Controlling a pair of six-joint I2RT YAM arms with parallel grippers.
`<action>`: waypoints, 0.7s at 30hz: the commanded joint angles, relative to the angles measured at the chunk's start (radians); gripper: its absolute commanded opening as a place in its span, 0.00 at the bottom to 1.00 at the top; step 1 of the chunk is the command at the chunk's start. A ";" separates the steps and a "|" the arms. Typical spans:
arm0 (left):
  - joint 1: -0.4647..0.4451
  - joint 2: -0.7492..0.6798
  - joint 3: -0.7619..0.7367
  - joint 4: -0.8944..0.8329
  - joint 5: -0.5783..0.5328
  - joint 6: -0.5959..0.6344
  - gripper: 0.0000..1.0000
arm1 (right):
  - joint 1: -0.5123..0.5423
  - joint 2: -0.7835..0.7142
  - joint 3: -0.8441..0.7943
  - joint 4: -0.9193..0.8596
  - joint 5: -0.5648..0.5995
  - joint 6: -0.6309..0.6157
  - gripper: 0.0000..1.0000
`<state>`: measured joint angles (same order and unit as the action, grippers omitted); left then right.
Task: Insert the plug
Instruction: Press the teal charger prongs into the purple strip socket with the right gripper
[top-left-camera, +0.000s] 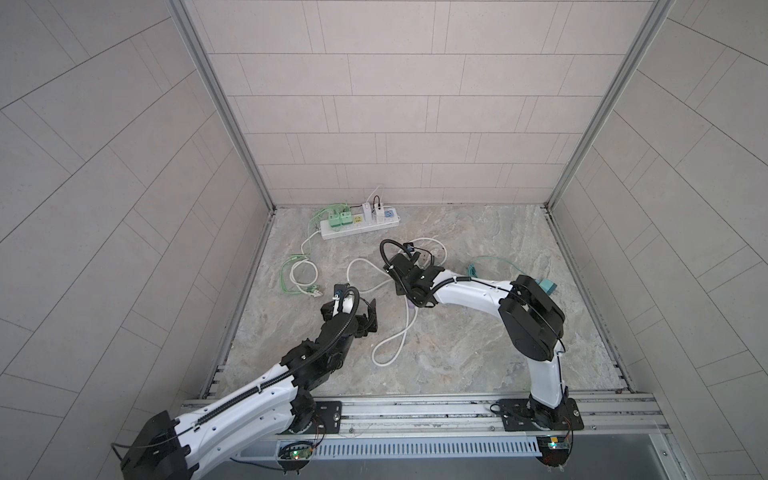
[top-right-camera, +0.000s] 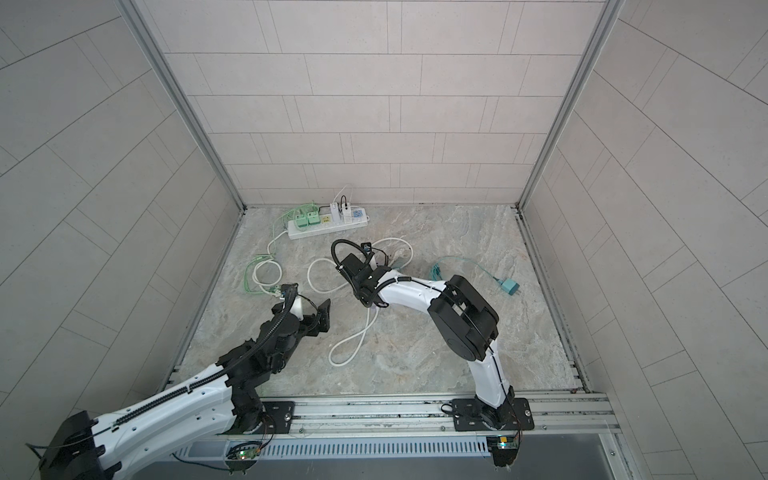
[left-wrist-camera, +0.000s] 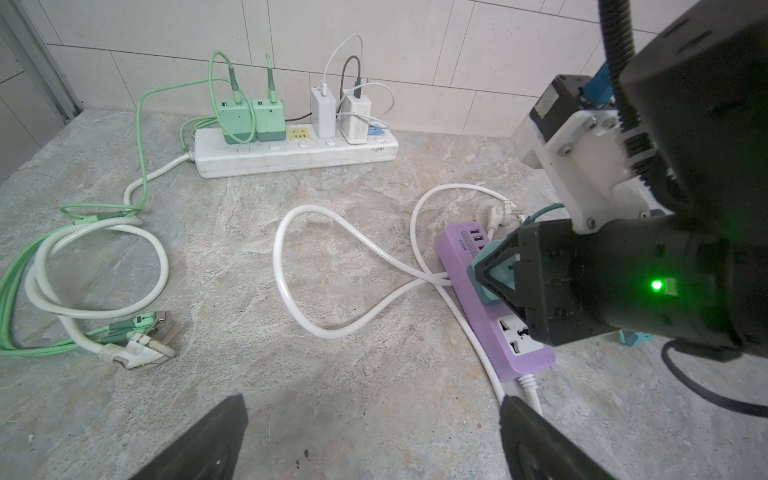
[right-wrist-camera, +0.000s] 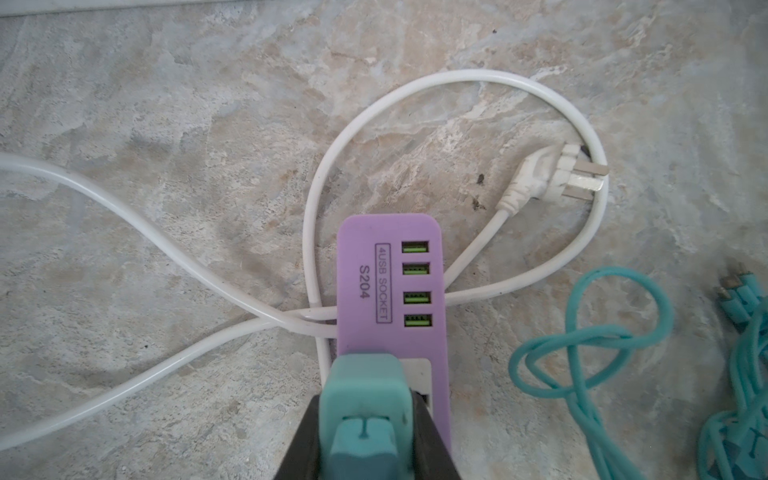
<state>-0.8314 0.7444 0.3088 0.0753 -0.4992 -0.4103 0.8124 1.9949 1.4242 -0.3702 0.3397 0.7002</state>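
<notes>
**Teal plug clamped over the purple strip**

Closest to the right wrist camera, the teal plug (right-wrist-camera: 365, 399) sat between the black fingers of the right gripper (right-wrist-camera: 365, 411), which was closed on its two sides. The plug stood over the socket end of the purple power strip (right-wrist-camera: 386, 282), just in front of the row of four USB ports. Whether its prongs were seated in the socket could not be told. The left wrist view showed the same grip from the side, with the plug (left-wrist-camera: 496, 274) resting against the top face of the strip (left-wrist-camera: 459, 249).

The strip's white cord (right-wrist-camera: 166, 245) looped around and under it. The cord's own white plug (right-wrist-camera: 552, 174) lay loose on the stone-patterned table (top-left-camera: 478, 332). A coiled teal cable (right-wrist-camera: 582, 345) lay just beside the strip.

The left gripper (left-wrist-camera: 372, 405) hung above bare table with its jaws spread wide and nothing between them. In a top view it (top-left-camera: 351, 311) was well apart from the purple strip.

Against the back wall lay a white power strip (left-wrist-camera: 291, 156) carrying two green chargers (left-wrist-camera: 237, 120) and two white chargers (left-wrist-camera: 324, 110). A second teal charger (top-right-camera: 509, 286) lay near the right arm.
</notes>
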 joint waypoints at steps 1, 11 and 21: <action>-0.001 -0.003 0.004 -0.019 -0.008 0.016 1.00 | -0.055 0.086 -0.046 -0.168 -0.081 -0.039 0.15; -0.001 -0.003 -0.007 -0.035 -0.009 0.010 1.00 | -0.080 0.031 0.092 -0.216 -0.109 -0.109 0.32; -0.002 0.013 -0.001 -0.031 -0.001 0.008 1.00 | -0.083 -0.012 0.062 -0.189 -0.171 -0.116 0.46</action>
<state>-0.8318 0.7525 0.3088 0.0475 -0.4988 -0.4080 0.7261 2.0029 1.5070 -0.5377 0.1883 0.5873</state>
